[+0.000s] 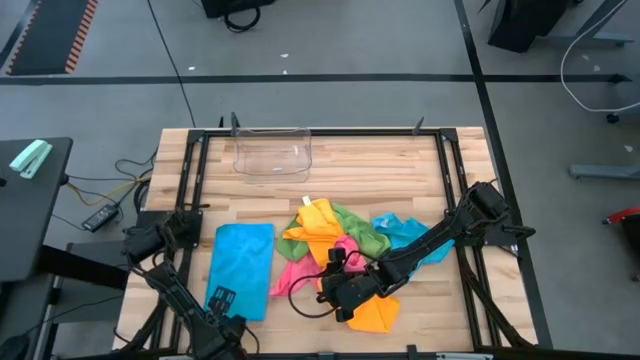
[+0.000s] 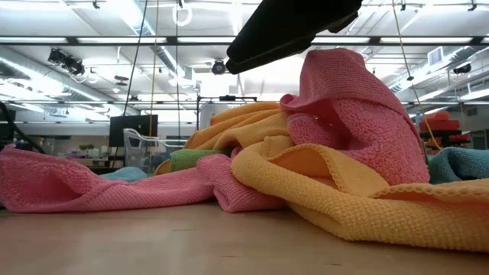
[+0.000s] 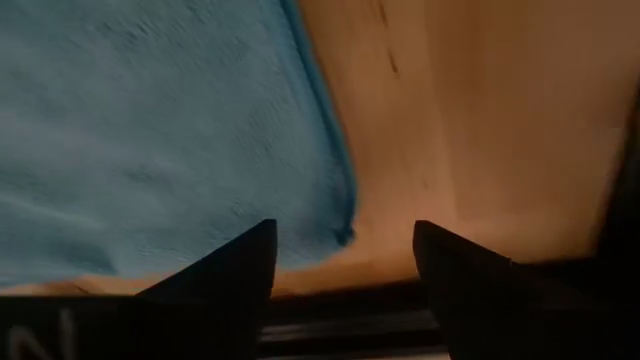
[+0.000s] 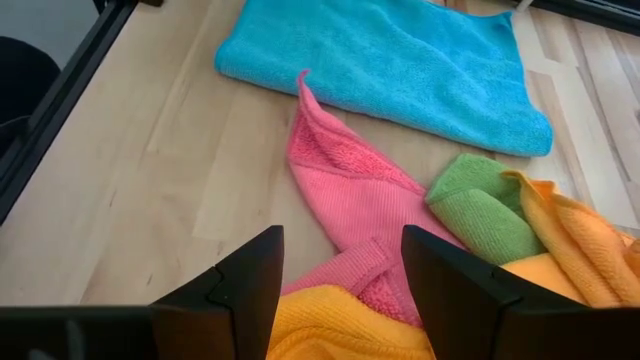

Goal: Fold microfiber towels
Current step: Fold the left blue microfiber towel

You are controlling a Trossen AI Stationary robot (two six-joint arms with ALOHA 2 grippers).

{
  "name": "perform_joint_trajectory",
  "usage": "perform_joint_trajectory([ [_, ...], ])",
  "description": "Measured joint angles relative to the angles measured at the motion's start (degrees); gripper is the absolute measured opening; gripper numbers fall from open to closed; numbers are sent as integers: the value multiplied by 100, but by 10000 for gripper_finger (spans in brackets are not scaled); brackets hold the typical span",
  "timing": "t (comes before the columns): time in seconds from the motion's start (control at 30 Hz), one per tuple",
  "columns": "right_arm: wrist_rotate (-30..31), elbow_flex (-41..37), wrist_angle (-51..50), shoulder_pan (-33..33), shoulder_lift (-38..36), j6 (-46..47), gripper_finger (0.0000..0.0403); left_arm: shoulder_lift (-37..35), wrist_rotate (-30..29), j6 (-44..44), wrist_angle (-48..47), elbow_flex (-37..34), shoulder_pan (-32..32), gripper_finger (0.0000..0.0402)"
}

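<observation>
Now: folded blue microfiber towel (image 1: 243, 268) lower left, laid flat | left gripper (image 3: 345, 262) fingers released, empty | right gripper (image 4: 342, 275) fingers spread over crumpled pink microfiber towel (image 4: 345, 195), grasping nothing | next: probably pinch pink corner, drag clear of pile.

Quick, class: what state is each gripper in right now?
Left gripper: open, empty, at the blue towel corner.
Right gripper: open, empty, over the pink towel.
</observation>
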Motion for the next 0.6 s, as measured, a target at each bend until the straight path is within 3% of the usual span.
perform_joint_trajectory([
  [0.1, 0, 0, 2, 0, 0, 0, 213, 2, -342, 0, 99, -48, -154, 253],
  [0.6, 0, 0, 28, 0, 0, 11, 213, 362, -598, 187, 183, -192, -565, 229],
])
